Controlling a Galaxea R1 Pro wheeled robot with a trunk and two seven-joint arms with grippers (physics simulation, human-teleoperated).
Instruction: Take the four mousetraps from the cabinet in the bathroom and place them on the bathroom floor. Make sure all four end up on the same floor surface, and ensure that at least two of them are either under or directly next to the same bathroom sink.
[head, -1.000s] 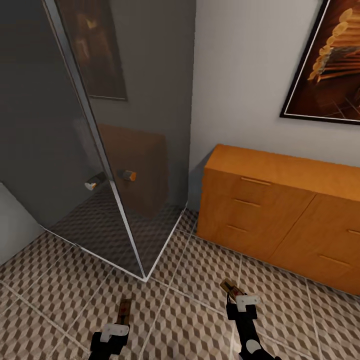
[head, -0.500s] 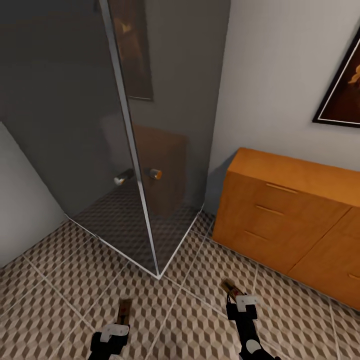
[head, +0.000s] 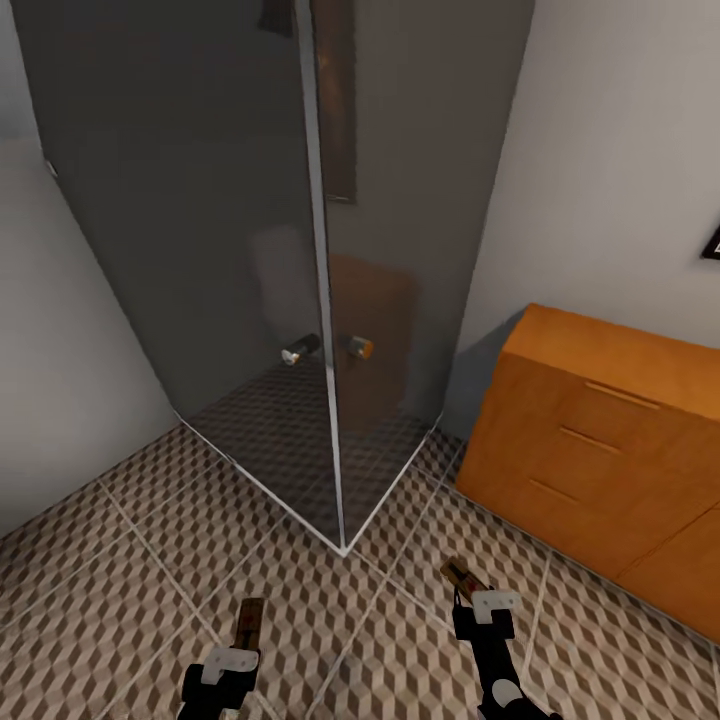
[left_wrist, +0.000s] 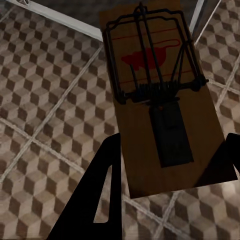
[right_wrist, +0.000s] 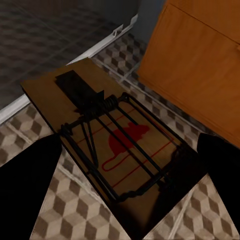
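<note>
- Cabinet (head: 600, 440): orange-brown wood, flat bar handles on the drawer fronts; stands against the wall right of the shower enclosure and is cut off by the head view's right edge. A corner of it also shows in the right wrist view (right_wrist: 200, 55).
- Shower enclosure (head: 300, 250): smoked-glass panels meeting at a pale metal corner post, with two small round knobs (head: 300, 350) either side of the post. What lies behind the glass is dim; only the tile pattern and vague reflections can be made out.
- Bathroom floor (head: 130, 560): large square tiles printed with a brown, beige and white cube pattern, pale grout lines.
- Picture frame (head: 712, 243): only a dark corner visible at the head view's right edge.
- Left gripper (head: 240, 650): black fingers (left_wrist: 107, 195) with white caps, wide apart, gripping a mousetrap (left_wrist: 160, 95) across its width, held by its short end above the floor. Flat tan wooden board, dark wire spring and bar, red mouse mark.
- Right gripper (head: 478, 598): fingers clamped either side of a second mousetrap (right_wrist: 110, 140), same make, held above the floor in front of the cabinet. Its fingertips appear as black blurs at the edges of the right wrist view.
</note>
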